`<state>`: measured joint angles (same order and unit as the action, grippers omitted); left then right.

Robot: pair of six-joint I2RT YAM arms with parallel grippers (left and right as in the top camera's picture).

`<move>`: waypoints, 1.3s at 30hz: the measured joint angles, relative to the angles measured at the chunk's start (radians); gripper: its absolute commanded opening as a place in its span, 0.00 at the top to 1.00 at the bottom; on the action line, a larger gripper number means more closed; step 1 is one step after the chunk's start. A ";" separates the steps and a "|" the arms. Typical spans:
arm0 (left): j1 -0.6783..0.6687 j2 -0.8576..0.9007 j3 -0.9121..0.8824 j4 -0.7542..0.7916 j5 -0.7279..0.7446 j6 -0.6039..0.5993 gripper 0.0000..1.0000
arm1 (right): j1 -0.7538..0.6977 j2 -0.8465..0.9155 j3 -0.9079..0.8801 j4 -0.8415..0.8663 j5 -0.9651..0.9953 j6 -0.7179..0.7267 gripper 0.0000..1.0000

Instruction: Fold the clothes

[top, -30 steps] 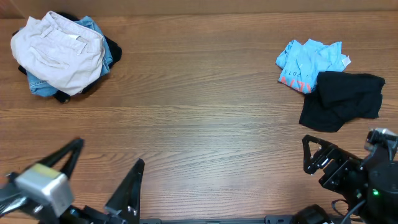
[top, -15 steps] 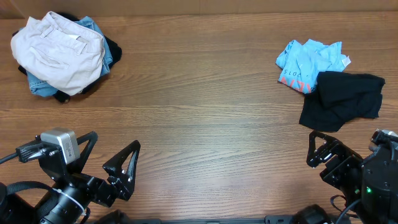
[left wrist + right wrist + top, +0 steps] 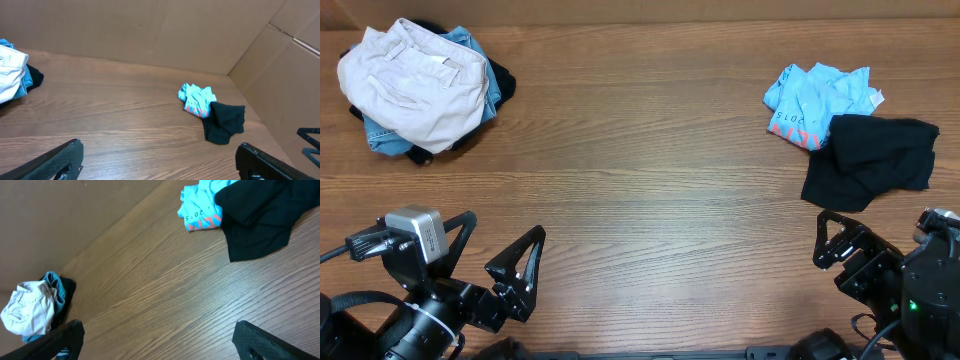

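Note:
The clothes lie in two heaps on the wooden table. At the far left, cream trousers point(image 3: 415, 85) point(image 3: 10, 70) point(image 3: 27, 307) sit on top of blue denim point(image 3: 385, 140) point(image 3: 52, 282) and a black piece point(image 3: 502, 80). At the far right, a light-blue printed tee point(image 3: 820, 100) point(image 3: 196, 99) point(image 3: 200, 205) is partly overlapped by a black garment point(image 3: 870, 160) point(image 3: 225, 121) point(image 3: 260, 215). My left gripper point(image 3: 495, 250) point(image 3: 160, 165) is open near the front left edge. My right gripper point(image 3: 875, 240) point(image 3: 157, 340) is open at the front right, just short of the black garment. Neither touches any cloth.
Brown cardboard walls point(image 3: 150, 30) close off the table at the back and at the right side point(image 3: 295, 80). Bare wood point(image 3: 640, 170) lies between the two heaps.
A second ago the left arm was higher; it came down and slightly toward the back, then held still. The right gripper barely moved. The clothes have not moved.

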<state>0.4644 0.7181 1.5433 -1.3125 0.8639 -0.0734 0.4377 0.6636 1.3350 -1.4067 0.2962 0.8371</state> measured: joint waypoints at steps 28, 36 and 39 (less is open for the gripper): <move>0.000 0.000 -0.005 0.000 -0.004 0.003 0.00 | -0.384 -0.649 -1.147 1.254 -0.221 -0.484 0.00; 0.000 0.000 -0.005 0.000 -0.003 0.003 0.00 | -0.385 -0.649 -1.265 1.422 -0.240 -0.508 0.00; 0.000 0.000 -0.005 0.000 -0.004 0.003 0.00 | -0.385 -0.649 -1.284 1.432 -0.274 -0.576 0.00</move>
<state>0.4644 0.7181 1.5387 -1.3125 0.8600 -0.0708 0.0528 0.0147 0.0513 0.0254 0.0219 0.2611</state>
